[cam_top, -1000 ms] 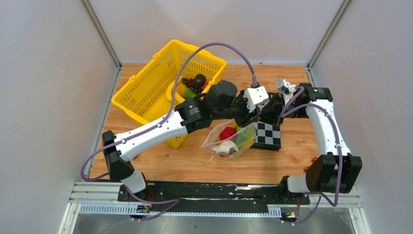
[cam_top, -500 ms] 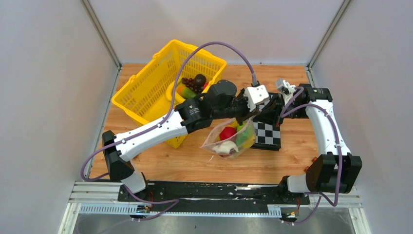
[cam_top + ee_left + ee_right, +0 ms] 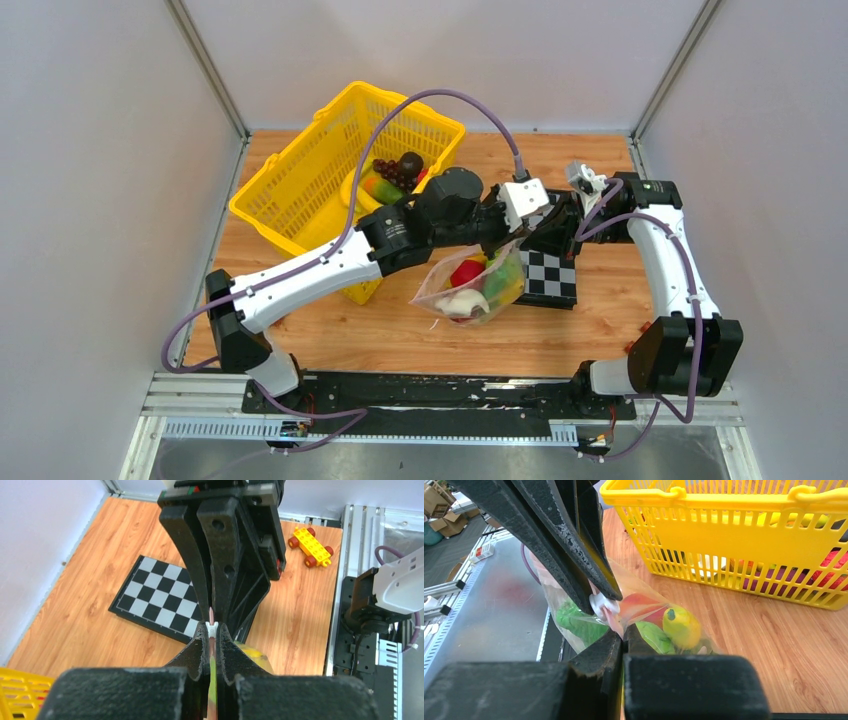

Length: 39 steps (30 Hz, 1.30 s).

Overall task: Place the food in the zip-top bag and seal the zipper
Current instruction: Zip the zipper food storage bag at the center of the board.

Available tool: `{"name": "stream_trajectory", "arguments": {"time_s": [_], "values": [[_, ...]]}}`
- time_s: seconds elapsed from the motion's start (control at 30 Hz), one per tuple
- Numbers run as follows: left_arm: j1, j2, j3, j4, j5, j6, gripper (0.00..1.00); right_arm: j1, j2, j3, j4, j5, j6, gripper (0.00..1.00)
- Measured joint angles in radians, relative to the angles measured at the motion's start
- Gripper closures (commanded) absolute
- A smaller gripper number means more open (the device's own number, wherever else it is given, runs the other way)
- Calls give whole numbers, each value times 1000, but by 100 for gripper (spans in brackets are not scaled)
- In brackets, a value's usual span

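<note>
Zip-top bag hangs over worktop, food inside. Left pincer and right pincer both clamped on zipper, tip to tip. Better: pull strip taut, slide slowly, even pressure.

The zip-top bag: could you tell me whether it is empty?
The zip-top bag is not empty: red fruit, green lettuce and a yellow fruit show through its plastic.

Left arm and right arm wore white shells with black joints, both bolted onto the black base rail, purple cables looped above that rail, fingers were matte black, scuffed.
</note>
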Motion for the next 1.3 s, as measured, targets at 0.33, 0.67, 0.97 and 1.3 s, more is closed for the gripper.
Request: {"name": "stream_trajectory", "arguments": {"time_s": [0.33, 0.67, 0.97, 1.3], "values": [[0, -93, -111, -4, -34, -5, 100, -1, -2, -6, -2, -1, -3, 100], [0, -135, -147, -29, -49, -18, 100, -5, -2, -7, -3, -2, -3, 81], [0, -159, -182, -7, -93, -75, 100, -28, -2, 54, -3, -10, 91, 4], [0, -159, -192, 0, -123, -91, 100, -124, -61, 349, -2, -11, 344, 0]]}}
